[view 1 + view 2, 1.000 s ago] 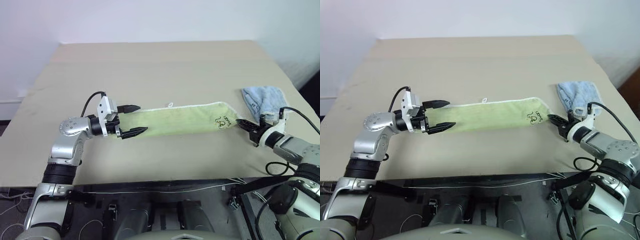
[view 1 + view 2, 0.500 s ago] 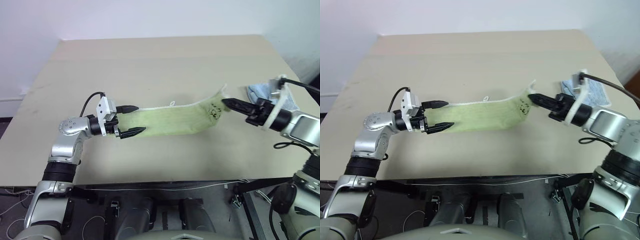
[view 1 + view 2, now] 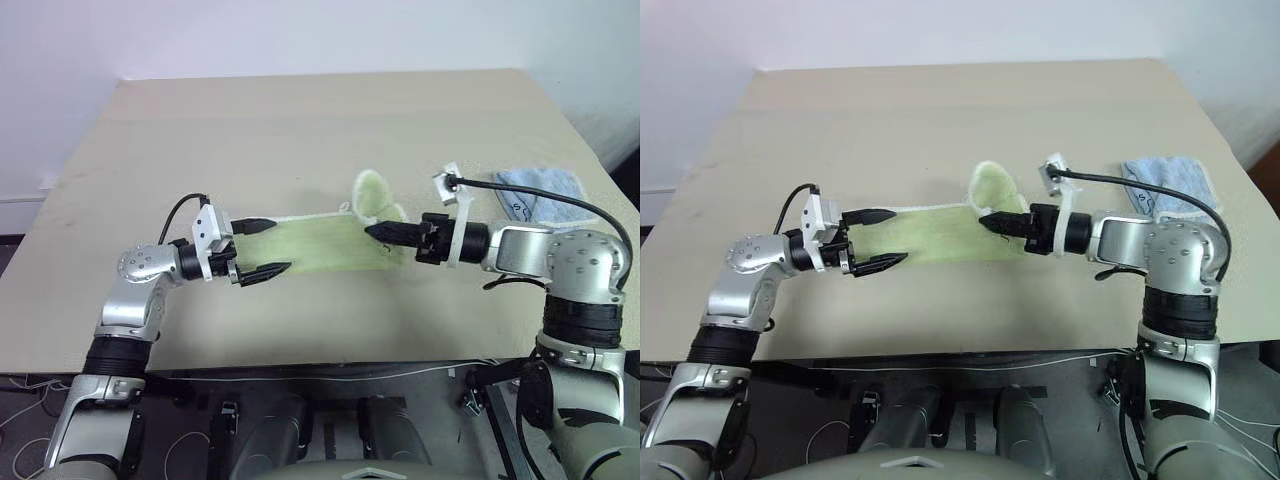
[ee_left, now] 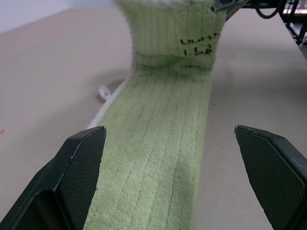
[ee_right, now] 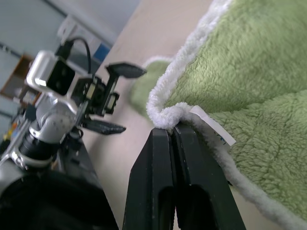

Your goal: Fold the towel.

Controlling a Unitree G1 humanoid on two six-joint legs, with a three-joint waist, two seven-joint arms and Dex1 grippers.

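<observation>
Beige table (image 3: 300,130), green towel (image 3: 320,245) lying along it, blue cloth (image 3: 540,188) near its right edge

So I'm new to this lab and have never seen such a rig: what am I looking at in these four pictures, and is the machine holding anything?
It is a humanoid robot with two arms at a beige table. Two pictures come from cameras in its head, looking down over the arms; the other two come from a camera on each wrist. The right end effector is shut on one end of the light green towel, lifted and curled over the part lying flat. The left end effector is open, one finger on each side of the towel's other end, gripping nothing. A light blue cloth lies apart on the robot's right.
</observation>
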